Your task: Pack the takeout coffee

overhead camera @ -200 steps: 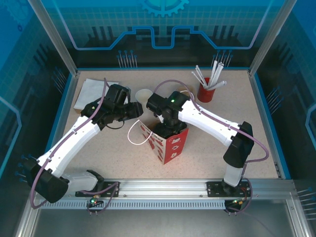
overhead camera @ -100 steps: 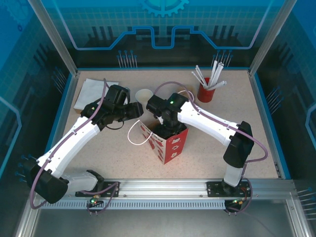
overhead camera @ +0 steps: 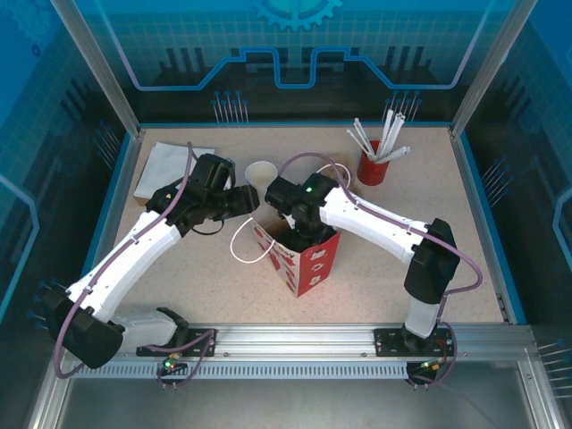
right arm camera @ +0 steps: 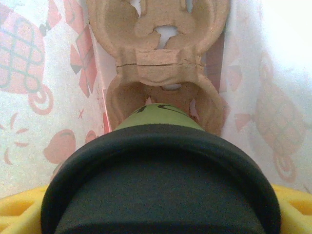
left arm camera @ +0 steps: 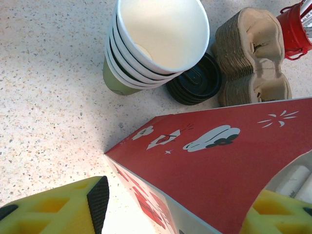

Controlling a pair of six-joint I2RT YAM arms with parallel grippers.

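The takeout coffee [right arm camera: 161, 190], green-walled with a black lid, is held in my right gripper [right arm camera: 159, 212], yellow fingers [right arm camera: 22, 212] on both sides. It hangs inside the red paper bag [overhead camera: 315, 264], above the near pocket of a cardboard cup carrier [right arm camera: 156, 53] on the bag's bottom. From above, my right gripper [overhead camera: 299, 234] reaches down into the bag's mouth. My left gripper [left arm camera: 178, 204] is part open astride the bag's [left arm camera: 219, 161] corner: one yellow finger [left arm camera: 58, 209] outside, the other at the opening. From above it sits at the bag's left rim [overhead camera: 250, 201].
A stack of unlidded cups [left arm camera: 161, 34], black lids [left arm camera: 197, 80] and spare cardboard carriers [left arm camera: 251, 53] stand just behind the bag. The red cup of straws [overhead camera: 374, 165] is back right, napkins [overhead camera: 170, 165] back left. The bag's white handle loop [overhead camera: 243, 241] sticks out in the air from the bag's left rim.
My right arm has shifted slightly left and deeper over the bag with the cup. The left arm has stayed still.
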